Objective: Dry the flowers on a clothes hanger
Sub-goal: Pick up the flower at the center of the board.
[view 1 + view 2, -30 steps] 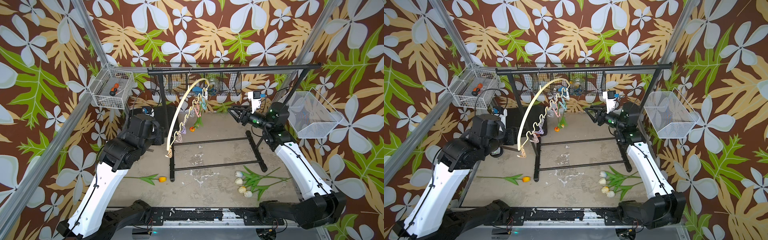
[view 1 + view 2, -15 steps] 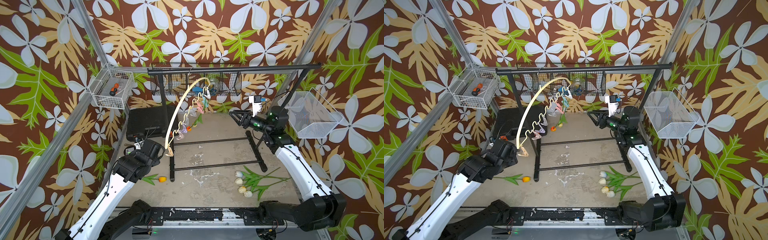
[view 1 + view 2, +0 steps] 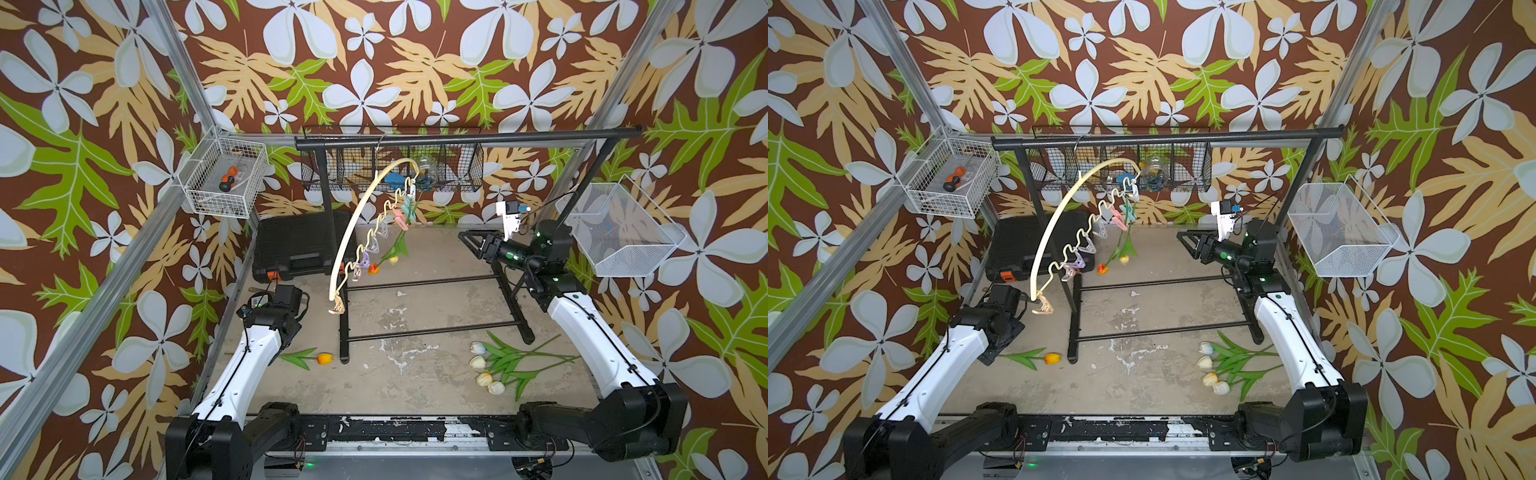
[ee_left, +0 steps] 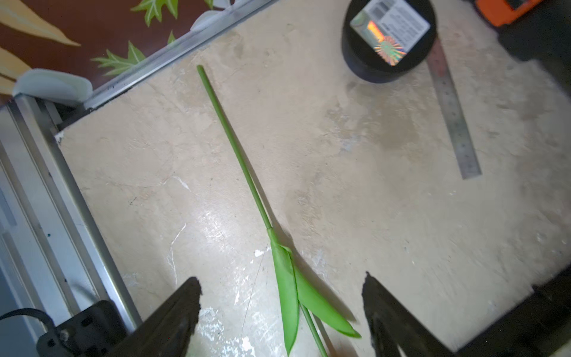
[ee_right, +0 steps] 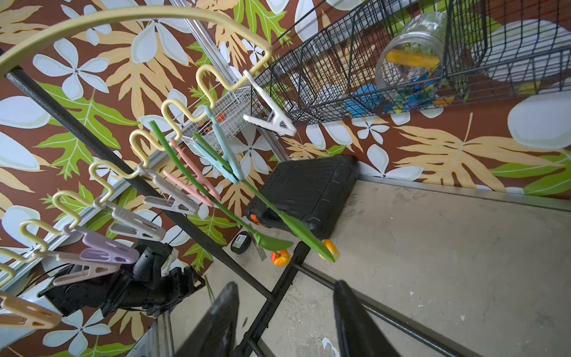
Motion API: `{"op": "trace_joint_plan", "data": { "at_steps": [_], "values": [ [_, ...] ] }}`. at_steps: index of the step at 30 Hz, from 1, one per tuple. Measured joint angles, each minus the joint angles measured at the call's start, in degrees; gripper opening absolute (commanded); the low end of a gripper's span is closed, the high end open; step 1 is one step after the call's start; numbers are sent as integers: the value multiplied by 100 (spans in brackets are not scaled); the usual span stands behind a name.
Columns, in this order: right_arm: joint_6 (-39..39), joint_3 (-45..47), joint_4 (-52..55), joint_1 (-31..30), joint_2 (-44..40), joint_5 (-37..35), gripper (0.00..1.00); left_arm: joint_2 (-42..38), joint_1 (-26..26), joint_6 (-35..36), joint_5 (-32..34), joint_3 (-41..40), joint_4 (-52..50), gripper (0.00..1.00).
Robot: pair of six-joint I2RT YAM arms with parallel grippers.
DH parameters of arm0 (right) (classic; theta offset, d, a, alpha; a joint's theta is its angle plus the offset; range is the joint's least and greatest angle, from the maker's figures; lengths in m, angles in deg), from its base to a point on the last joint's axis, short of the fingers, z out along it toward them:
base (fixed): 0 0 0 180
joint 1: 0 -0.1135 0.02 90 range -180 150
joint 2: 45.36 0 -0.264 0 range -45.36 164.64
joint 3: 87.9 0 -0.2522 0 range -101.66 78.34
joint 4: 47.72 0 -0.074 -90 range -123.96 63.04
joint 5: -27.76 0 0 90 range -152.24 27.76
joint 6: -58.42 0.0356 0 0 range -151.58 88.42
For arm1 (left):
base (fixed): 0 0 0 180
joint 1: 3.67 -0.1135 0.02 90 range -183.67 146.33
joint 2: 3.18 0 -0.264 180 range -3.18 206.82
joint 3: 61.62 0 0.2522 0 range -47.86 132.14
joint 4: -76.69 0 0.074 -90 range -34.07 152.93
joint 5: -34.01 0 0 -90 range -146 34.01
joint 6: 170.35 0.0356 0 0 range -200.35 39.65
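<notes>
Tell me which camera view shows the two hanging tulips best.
The right wrist view: the hanging tulips are close, each stem gripped by a clothespin on the hanger. Both top views show them small. The left wrist view shows only a different tulip on the floor.

Your left arm (image 3: pixel 253 353) has come down from up beside the hanger (image 3: pixel 357 224), where it stood a second ago, and swung back toward you. It now sits low over the left edge of the counter (image 3: pixel 415 374). The black case (image 3: pixel 299 245) it was covering is in plain sight again. The left pincer (image 4: pixel 279 278) has spread its jaws wider and now hangs above the stem of the lone orange tulip (image 4: pixel 234 148) lying there.
</notes>
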Motion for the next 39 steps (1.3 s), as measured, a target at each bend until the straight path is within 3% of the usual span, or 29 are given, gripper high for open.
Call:
{"op": "trace_joint_plan", "data": {
  "at_steps": [4,9,26,29,34,39],
  "values": [
    [79,142,-17,0,-9,37,51,350,-341,-197,44,-378,367,83],
    [131,313,-96,0,-9,61,52,564,-389,-450,326,-857,785,74],
    [83,350,37,0,22,146,52,1550,-1113,-487,378,-1014,1864,60],
    [70,350,72,4,22,149,52,1692,-1202,-385,431,-957,2100,49],
    [33,350,131,7,0,146,52,1637,-1226,-221,280,-1005,2361,22],
    [-11,350,197,17,-28,142,52,1340,-1233,-17,-26,-1001,2232,10]
  ]
}}
